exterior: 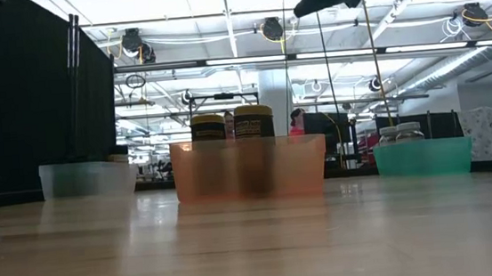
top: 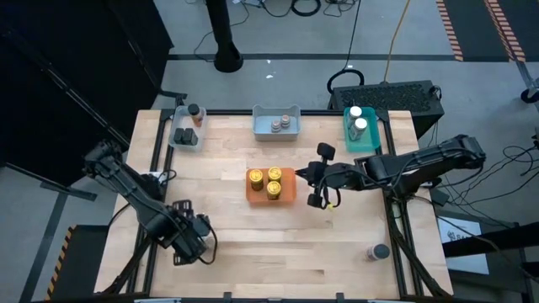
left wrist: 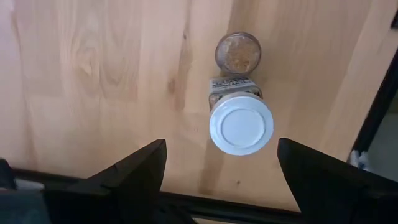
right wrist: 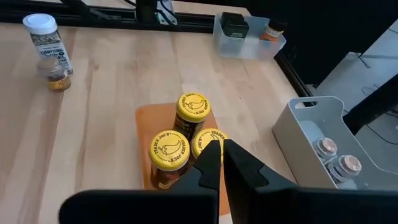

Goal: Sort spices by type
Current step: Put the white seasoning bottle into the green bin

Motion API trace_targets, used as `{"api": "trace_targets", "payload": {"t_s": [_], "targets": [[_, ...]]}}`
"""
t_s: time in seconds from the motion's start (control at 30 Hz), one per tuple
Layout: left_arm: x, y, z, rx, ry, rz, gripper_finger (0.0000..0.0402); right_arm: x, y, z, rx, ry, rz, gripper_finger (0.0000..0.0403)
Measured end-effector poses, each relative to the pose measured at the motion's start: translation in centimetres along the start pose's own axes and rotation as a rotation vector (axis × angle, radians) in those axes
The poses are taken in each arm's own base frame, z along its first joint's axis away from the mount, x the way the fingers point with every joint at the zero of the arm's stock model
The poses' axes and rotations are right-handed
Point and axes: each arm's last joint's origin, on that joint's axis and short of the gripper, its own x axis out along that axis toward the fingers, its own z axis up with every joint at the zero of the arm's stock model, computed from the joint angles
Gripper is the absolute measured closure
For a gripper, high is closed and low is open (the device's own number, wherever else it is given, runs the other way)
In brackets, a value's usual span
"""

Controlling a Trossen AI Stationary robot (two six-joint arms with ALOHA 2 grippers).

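The wooden table (top: 253, 244) carries four trays. The right gripper (top: 318, 175) hovers above the table just to the right of the orange tray (top: 289, 195), its fingers (right wrist: 210, 163) pressed together with nothing between them. In the right wrist view the three yellow-lidded jars (right wrist: 193, 107) standing in that tray lie directly ahead of and below the closed fingertips. The blue-grey tray (top: 276, 132), farther back from this gripper, holds two grey-lidded jars (top: 281, 125); the teal tray (top: 364, 139), behind and to its right, holds two white-lidded jars (top: 358, 119). The clear tray (top: 184, 136) sits at the far left rear, well apart from it, with dark-lidded jars (top: 185, 135) and one amber jar (top: 194, 111).

The left gripper (top: 190, 238) hangs over the near left part of the table, its fingers (left wrist: 134, 168) spread wide and empty. Through its wrist camera, a white-lidded spice jar (left wrist: 240, 124) stands between and just beyond the parted fingers, with a smaller open-topped jar of tan spice (left wrist: 238, 52) touching or just beside it on the far side.

A lone grey-lidded jar (top: 378, 251) stands near the table's front right, well apart from both grippers.
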Motion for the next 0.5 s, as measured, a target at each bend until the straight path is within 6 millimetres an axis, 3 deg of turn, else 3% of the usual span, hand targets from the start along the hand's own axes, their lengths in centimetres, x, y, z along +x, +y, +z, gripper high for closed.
{"api": "trace_targets", "payload": {"t_s": [0.5], "targets": [[-0.77, -0.75, -0.42, -0.070, -0.090, -0.079, 0.0091, -0.07, 0.22, -0.17, 0.052, 0.018, 0.033, 0.0403]]}}
